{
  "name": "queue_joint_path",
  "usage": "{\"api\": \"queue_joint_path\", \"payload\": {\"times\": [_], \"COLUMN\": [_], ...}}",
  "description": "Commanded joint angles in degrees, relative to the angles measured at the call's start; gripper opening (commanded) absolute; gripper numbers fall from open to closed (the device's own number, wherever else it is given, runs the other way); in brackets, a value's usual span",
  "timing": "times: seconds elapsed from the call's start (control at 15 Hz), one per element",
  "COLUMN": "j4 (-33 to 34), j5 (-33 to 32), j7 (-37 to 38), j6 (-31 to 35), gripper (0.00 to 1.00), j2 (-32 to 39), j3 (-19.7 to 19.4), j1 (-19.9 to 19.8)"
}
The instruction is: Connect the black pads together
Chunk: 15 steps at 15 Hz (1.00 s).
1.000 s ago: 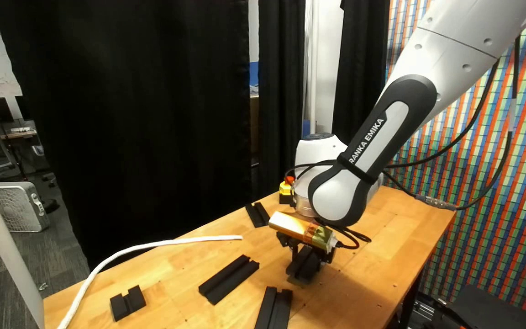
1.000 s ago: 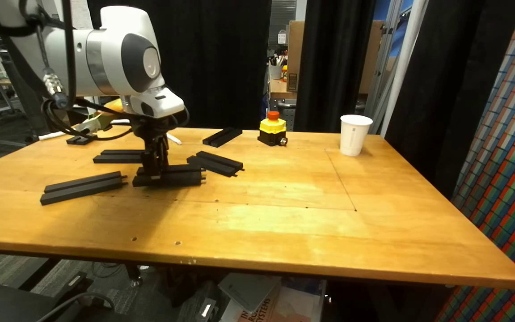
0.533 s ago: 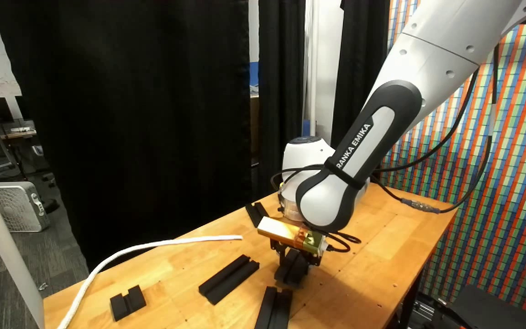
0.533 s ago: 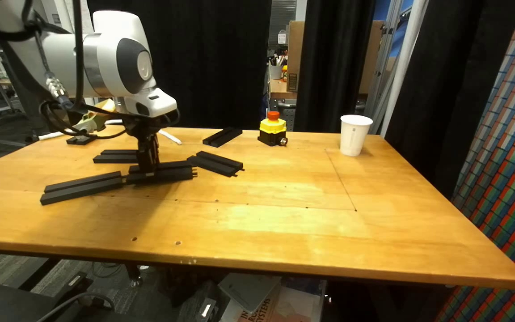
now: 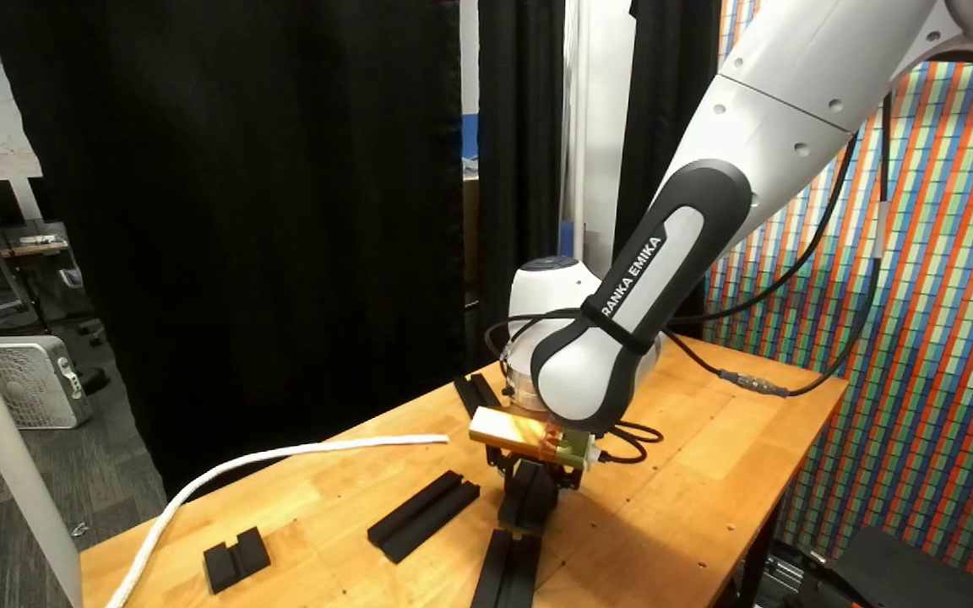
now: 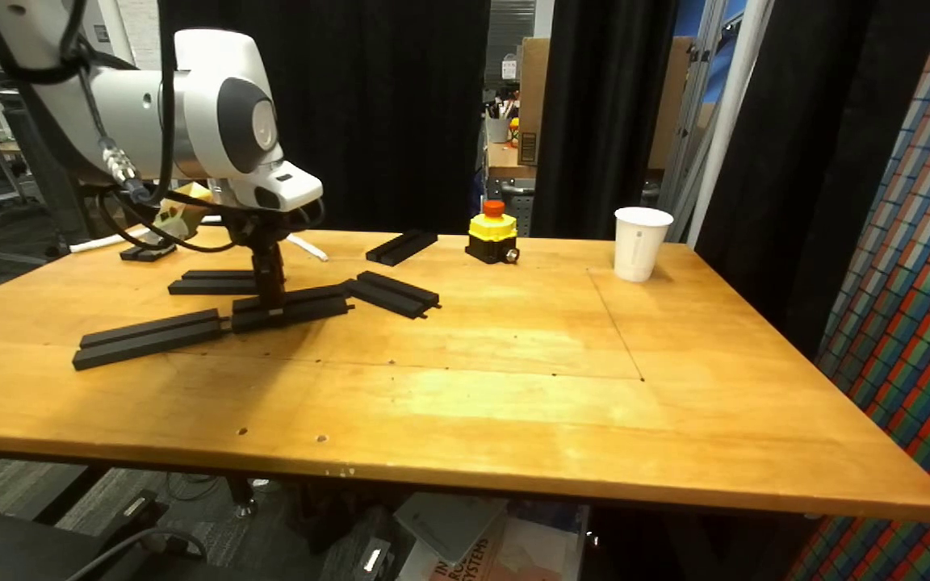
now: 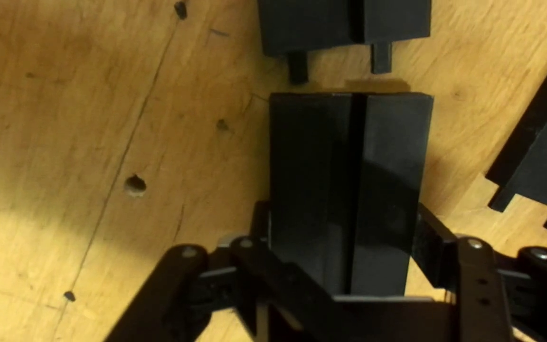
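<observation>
Below the held pad (image 7: 382,190), our landmark, we see the surface (image 6: 529,420); whether the held pad rests on it we cannot tell. The arm (image 5: 689,236) hangs over the held pad, and the jaws grip it from its two long sides. The white cable (image 5: 334,444) lies to the left of the held pad in an exterior view. In an exterior view we have the first pad (image 6: 146,342) left of the held pad, nearly in line with it; the second pad (image 6: 211,286) left of it and farther back; the third pad (image 6: 388,295) at its right end, touching or not, we cannot tell; and the fourth pad (image 6: 402,248) behind it, to the right. We see the short pad (image 5: 236,561) well left of the held pad, the cup (image 6: 641,246) upright well to its right, and the button (image 6: 492,231) behind it, to the right. In the wrist view, the first pad's two prongs (image 7: 381,58) point at the held pad's end, a narrow strip of surface showing between.
</observation>
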Motion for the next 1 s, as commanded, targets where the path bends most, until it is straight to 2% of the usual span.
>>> {"api": "queue_joint_path", "payload": {"times": [0.0,0.47,0.93], "j4": [1.42,0.70,0.44], "j5": [3.21,5.27,5.39], "j7": [-5.73,-10.62,-9.50], "j6": [-0.27,-1.19,-2.89], "gripper": [0.46,0.46,0.46], "j2": [0.52,-0.59,-1.23], "j3": [-0.34,-0.49,-0.85], "j1": [0.91,1.47,2.62]}}
